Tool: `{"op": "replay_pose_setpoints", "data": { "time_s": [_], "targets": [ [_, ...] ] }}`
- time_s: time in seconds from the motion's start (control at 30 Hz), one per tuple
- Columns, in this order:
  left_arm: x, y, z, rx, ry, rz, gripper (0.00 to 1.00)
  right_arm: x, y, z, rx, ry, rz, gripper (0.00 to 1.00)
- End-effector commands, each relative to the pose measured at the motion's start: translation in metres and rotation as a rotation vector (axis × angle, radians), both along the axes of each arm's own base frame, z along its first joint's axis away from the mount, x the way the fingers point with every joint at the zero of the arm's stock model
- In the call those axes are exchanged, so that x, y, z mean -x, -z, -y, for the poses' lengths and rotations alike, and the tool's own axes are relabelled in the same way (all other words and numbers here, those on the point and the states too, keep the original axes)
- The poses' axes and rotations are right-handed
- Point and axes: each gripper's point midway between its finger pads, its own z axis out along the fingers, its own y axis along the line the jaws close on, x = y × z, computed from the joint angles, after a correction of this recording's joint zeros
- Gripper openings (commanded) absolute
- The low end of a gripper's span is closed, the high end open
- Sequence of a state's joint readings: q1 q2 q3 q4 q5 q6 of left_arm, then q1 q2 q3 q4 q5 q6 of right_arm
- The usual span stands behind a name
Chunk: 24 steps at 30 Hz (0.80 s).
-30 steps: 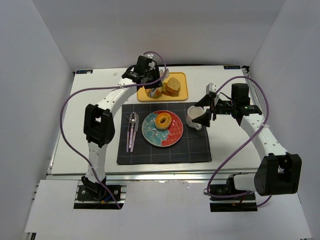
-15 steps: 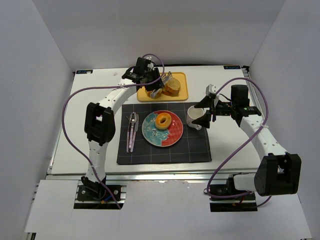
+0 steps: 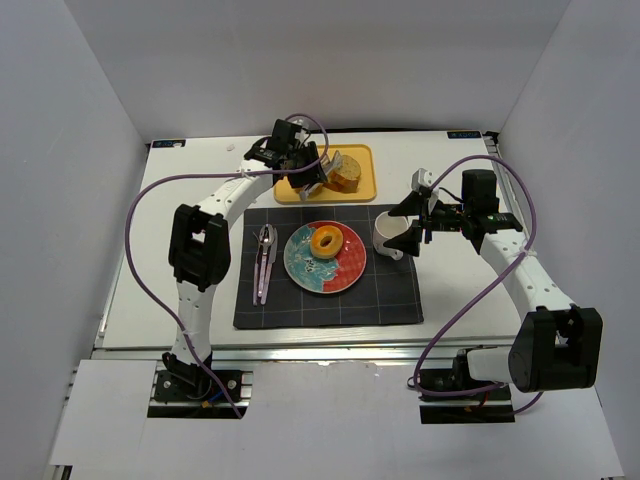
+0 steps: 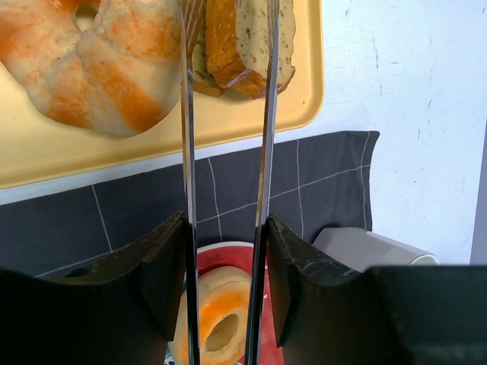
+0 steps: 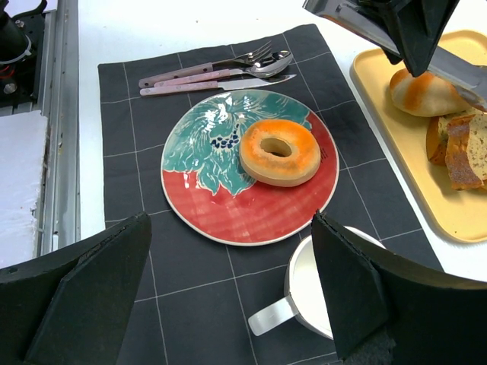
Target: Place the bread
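Sliced bread (image 3: 347, 174) lies on a yellow tray (image 3: 362, 190) at the back, next to a round orange-streaked bun (image 4: 99, 61). My left gripper (image 3: 300, 158) is shut on metal tongs (image 3: 318, 172). In the left wrist view its fingers (image 4: 163, 266) press the two blades (image 4: 187, 152), which run up either side of a bread slice (image 4: 243, 46). The tong tips are out of that view. A red and teal plate (image 3: 340, 270) holds a ring-shaped bread (image 3: 326, 242). My right gripper (image 3: 410, 222) is open and empty over a white mug (image 3: 388, 235).
A dark grid placemat (image 3: 390, 295) carries the plate, the mug and cutlery (image 3: 265, 260) on its left. White walls enclose the table on three sides. In the right wrist view the mug (image 5: 319, 296) sits just below my gripper (image 5: 228, 228).
My left gripper has lowered the tongs slightly over the tray. My right gripper's fingers have stayed open over the mug.
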State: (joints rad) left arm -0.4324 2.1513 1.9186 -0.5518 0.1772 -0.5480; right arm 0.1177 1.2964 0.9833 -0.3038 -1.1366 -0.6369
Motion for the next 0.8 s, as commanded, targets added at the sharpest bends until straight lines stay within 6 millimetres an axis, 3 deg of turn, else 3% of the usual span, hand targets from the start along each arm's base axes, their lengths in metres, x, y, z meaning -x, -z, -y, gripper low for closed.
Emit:
{"op": "replay_pose_setpoints", "data": {
  "time_s": [0.0, 0.5, 0.77],
  "targets": [
    [0.002, -0.013, 0.000, 0.007, 0.012, 0.029, 0.53, 0.003, -0.009, 0.000, -0.023, -0.017, 0.038, 0.89],
    [0.005, -0.003, 0.004, 0.007, 0.044, 0.003, 0.52, 0.003, -0.008, 0.000, -0.021, -0.014, 0.035, 0.89],
    [0.007, 0.006, 0.005, 0.010, 0.051, -0.018, 0.38, 0.003, -0.010, 0.000, -0.022, -0.014, 0.041, 0.90]
  ]
}}
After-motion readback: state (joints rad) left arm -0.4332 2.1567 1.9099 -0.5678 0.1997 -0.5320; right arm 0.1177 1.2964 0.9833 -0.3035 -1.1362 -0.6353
